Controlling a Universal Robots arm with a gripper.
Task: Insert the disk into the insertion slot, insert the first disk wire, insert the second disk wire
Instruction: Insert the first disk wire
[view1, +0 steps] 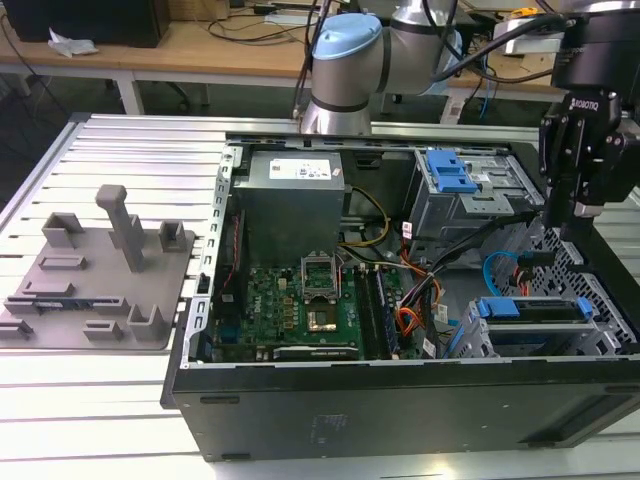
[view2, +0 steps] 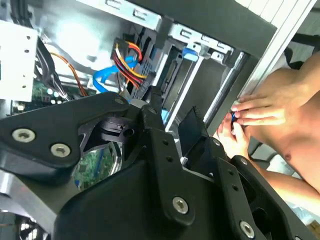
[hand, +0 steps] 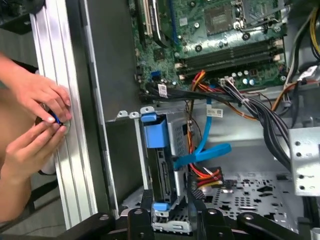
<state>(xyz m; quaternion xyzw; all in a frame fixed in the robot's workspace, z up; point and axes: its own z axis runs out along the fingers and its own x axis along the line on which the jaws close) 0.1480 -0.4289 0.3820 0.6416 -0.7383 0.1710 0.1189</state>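
Our gripper hangs empty with its jaws apart, above the drive-bay end of the case. We see the disk seated in the insertion slot. The first disk wire and second disk wire hang free beside it. We judge both wires light and limp, best taken by their stiff plugs.

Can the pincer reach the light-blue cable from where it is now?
Probably yes. The pincer hangs open over the open side of the case, and the light-blue cable loops uncovered beside the disk. The orange-red wires crowd its lower end, so closing on it there could be tight.
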